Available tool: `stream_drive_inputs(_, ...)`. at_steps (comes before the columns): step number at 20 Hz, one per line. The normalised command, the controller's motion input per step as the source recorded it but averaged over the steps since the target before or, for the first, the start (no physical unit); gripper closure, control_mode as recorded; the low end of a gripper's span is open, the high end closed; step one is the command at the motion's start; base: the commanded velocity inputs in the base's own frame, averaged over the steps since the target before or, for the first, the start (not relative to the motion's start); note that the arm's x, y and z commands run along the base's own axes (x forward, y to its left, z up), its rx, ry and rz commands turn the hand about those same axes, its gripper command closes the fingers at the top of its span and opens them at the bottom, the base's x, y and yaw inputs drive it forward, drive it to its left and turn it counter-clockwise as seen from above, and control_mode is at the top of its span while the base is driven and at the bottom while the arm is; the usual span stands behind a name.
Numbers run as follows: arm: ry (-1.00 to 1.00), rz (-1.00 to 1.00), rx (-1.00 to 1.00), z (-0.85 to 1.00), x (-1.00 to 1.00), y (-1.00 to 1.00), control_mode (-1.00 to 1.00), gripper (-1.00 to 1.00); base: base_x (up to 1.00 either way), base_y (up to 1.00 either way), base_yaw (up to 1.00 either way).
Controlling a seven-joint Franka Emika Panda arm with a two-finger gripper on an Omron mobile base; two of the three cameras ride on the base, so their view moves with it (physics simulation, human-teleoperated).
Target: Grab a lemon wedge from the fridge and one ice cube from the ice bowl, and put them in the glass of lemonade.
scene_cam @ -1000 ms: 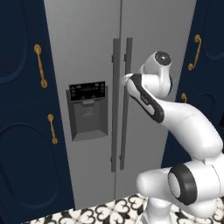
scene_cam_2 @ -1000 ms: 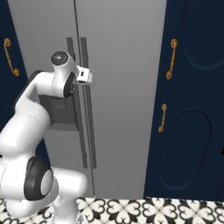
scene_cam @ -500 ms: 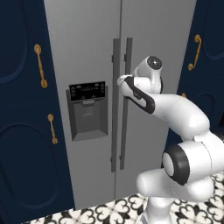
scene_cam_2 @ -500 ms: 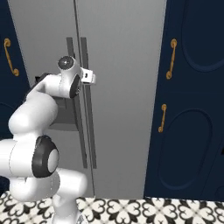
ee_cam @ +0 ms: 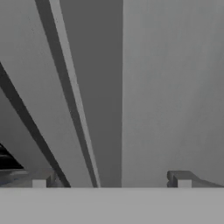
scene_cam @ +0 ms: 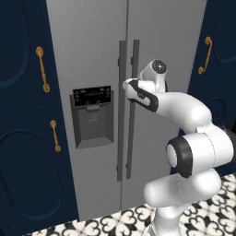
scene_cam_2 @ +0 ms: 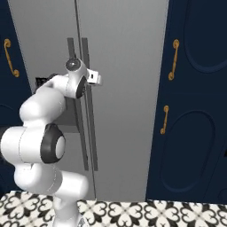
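Observation:
The grey two-door fridge (scene_cam: 92,46) stands shut straight ahead, its two long vertical handles (scene_cam: 120,138) side by side at the centre seam. My gripper (scene_cam: 127,86) is in front of those handles at about the height of the black dispenser panel (scene_cam: 93,117). From the other side the gripper (scene_cam_2: 95,79) overlaps the handle pair (scene_cam_2: 91,142). In the hand view the gripper (ee_cam: 111,180) is open, fingertips (ee_cam: 181,179) wide apart, with a handle bar (ee_cam: 94,109) running between them. The lemon wedge is hidden behind the doors. The ice bowl and the glass of lemonade are out of view.
Navy cabinets (scene_cam: 23,138) with brass handles (scene_cam: 42,69) flank the fridge on the left, and more navy cabinets (scene_cam_2: 195,111) stand on the right. Patterned black-and-white floor tiles (scene_cam: 115,223) lie below. My own arm fills the space before the right door.
The arm has stretched forward and its elbow has risen. The gripper has moved nearer to the fridge handles. The jaws have stayed open and the doors shut.

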Motion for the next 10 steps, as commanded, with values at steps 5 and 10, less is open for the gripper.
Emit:
stream_drive_inputs(5, 0.00, 0.00, 0.00, -0.29, 0.48, 0.00, -1.00, -1.00, 0.00, 0.00, 0.00)
stream_drive_inputs(10, 0.00, 0.00, 0.00, -0.29, 0.42, 0.01, -1.00, -1.00, 0.00, 0.00, 0.00)
